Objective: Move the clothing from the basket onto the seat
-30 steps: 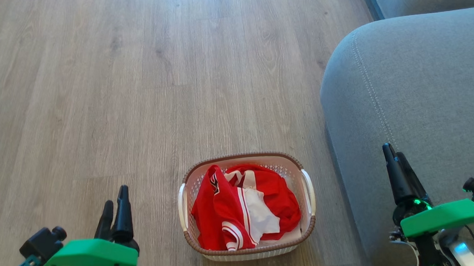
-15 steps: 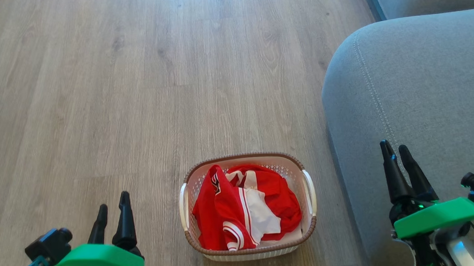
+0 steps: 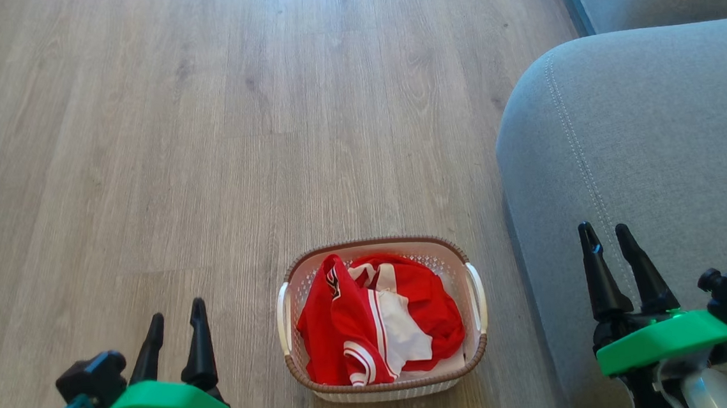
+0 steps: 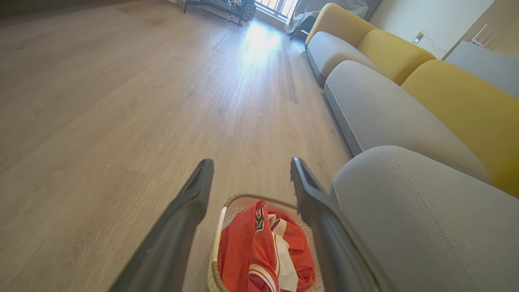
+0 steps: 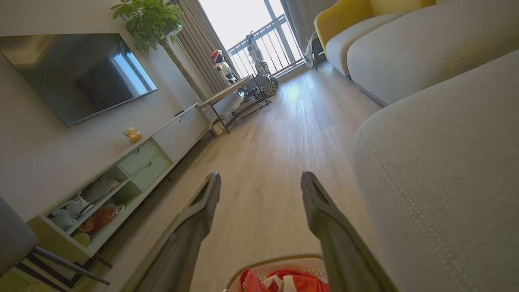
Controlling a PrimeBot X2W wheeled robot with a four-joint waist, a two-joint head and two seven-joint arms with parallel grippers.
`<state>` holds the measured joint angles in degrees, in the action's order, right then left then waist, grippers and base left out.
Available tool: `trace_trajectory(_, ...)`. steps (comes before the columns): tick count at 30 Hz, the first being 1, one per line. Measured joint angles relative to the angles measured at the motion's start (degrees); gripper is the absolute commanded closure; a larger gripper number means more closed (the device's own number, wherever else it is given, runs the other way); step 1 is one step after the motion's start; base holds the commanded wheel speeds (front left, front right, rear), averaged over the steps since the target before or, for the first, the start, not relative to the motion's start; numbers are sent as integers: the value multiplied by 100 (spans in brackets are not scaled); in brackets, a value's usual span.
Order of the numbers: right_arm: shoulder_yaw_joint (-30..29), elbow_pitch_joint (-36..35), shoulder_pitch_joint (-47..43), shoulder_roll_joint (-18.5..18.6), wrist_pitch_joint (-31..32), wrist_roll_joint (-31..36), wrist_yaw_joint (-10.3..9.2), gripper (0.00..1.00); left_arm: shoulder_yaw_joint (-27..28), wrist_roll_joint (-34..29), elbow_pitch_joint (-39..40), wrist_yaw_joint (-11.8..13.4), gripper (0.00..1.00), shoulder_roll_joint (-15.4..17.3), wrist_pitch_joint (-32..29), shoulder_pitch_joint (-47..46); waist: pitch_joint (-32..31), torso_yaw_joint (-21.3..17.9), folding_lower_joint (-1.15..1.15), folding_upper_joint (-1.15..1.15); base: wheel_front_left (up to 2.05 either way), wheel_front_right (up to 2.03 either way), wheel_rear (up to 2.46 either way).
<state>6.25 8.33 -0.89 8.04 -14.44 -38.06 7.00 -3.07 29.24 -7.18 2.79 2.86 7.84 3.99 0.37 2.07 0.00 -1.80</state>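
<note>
The red clothing [image 3: 372, 322] with white stripes lies bunched in the white basket [image 3: 476, 298], which stands on the wood floor just left of the grey seat [image 3: 641, 146]. My left gripper [image 3: 176, 310] hovers open over the floor to the basket's left, nothing between its fingers. My right gripper [image 3: 605, 228] stands open above the seat's front part, to the basket's right. The left wrist view shows the clothing [image 4: 259, 251] in the basket [image 4: 217, 251] low between the open fingers, the seat [image 4: 425, 219] at right. In the right wrist view the clothing [image 5: 292, 282] peeks at the bottom edge beside the seat [image 5: 446, 162].
More grey sofa cushions [image 4: 381, 109] and yellow backrests [image 4: 462, 105] run along the right. A low TV cabinet [image 5: 134, 170] with a screen [image 5: 77, 69] lines the far wall, with a plant [image 5: 150, 20] and a small table [image 5: 235, 97] near the window. Bare wood floor [image 3: 206, 144] stretches ahead.
Both grippers have turned so their fingers now show spread side by side; the left one sits a little lower in view. The picture has shifted slightly downward. Basket and clothing stay put.
</note>
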Motion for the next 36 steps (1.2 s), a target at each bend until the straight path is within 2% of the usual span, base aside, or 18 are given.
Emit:
trace_trajectory(20, -377, -7, -121, -260, 0, 1823, 1, 0, -172, -1412, 116, 52, 0, 76, 345, 99, -59, 34, 0, 0, 0, 0, 0)
trace_trajectory(36, -616, -11, -222, -453, -1, 3118, 3, 0, -245, -2290, 107, 42, 0, 86, 595, 146, -153, 63, 0, 0, 0, 0, 0)
